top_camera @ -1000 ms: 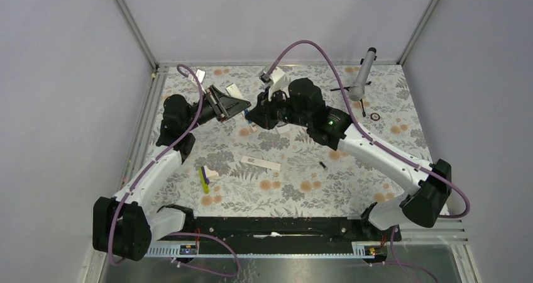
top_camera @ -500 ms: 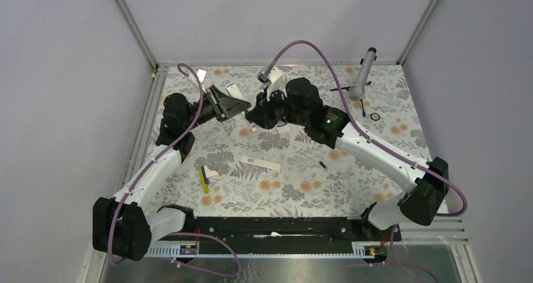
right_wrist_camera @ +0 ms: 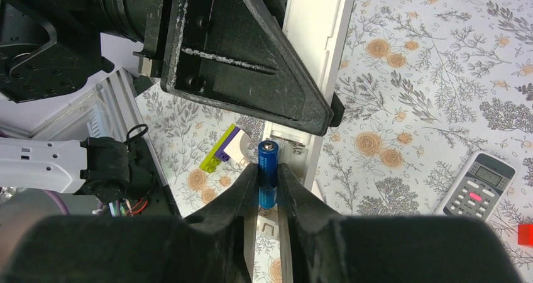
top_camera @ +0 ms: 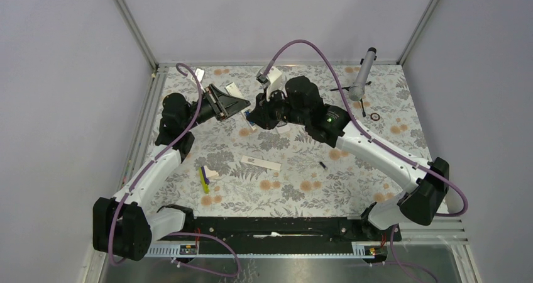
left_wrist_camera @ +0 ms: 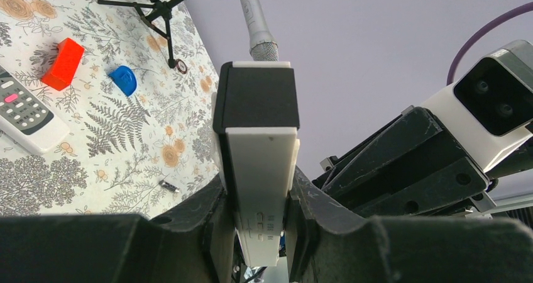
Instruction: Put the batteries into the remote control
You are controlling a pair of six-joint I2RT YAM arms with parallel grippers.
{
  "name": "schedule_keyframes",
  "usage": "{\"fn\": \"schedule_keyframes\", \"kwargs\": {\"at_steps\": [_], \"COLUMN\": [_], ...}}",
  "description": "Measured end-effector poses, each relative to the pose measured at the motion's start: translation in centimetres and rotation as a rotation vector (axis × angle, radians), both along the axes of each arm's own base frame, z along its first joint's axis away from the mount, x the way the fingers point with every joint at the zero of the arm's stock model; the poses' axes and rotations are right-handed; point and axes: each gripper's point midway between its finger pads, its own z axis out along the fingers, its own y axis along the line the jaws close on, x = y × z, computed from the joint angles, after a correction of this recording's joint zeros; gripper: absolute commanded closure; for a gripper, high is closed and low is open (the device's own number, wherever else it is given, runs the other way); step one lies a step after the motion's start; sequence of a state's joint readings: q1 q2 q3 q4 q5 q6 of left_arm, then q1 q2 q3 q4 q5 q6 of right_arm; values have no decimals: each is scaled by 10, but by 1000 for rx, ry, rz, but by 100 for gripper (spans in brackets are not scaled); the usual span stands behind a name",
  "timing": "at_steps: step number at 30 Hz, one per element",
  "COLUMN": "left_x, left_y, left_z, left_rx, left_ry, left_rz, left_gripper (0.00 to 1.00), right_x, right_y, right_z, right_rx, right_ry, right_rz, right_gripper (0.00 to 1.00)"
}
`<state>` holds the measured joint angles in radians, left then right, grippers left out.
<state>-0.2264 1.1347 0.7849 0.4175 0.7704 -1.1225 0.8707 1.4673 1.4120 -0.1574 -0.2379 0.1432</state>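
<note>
From my station I count two pincers, the left pincer (left_wrist_camera: 261, 215) and the right pincer (right_wrist_camera: 267, 177). One blue battery (right_wrist_camera: 267, 157). Two remote controls (right_wrist_camera: 479, 185). One red block (left_wrist_camera: 63, 63), one blue cap (left_wrist_camera: 124, 80), one microphone (top_camera: 363, 75). White bars come to one: the loose white bar (top_camera: 261, 163) on the tabletop (top_camera: 314, 195).

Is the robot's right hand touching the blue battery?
Touching. The right wrist view shows the blue battery pinched upright between the two fingers of the right gripper, with no gap on either side.
</note>
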Motion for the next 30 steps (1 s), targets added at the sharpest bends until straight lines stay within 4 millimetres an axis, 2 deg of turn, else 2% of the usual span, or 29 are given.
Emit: {"fn": "schedule_keyframes", "kwargs": {"at_steps": [16,23,28,30], "left_x": [1,2,6,9], "left_y": [1,3,8,10], "left_z": [5,5,6,7], "left_rx": [-12,-12,-14,-16], "left_ry": [-13,-15,-24,-31], "left_rz": [3,11,26,36], "left_gripper": [100,100,100,100], "right_x": [0,-2,2,9], "right_y": [1,2,-1,-7], "right_z": [7,19,34,36], "right_rx": [-11,11,51,70], "right_ry": [33,47,70,104], "right_rz": [-5,-7,-37,-92], "right_gripper": [62,37,9,3]}}
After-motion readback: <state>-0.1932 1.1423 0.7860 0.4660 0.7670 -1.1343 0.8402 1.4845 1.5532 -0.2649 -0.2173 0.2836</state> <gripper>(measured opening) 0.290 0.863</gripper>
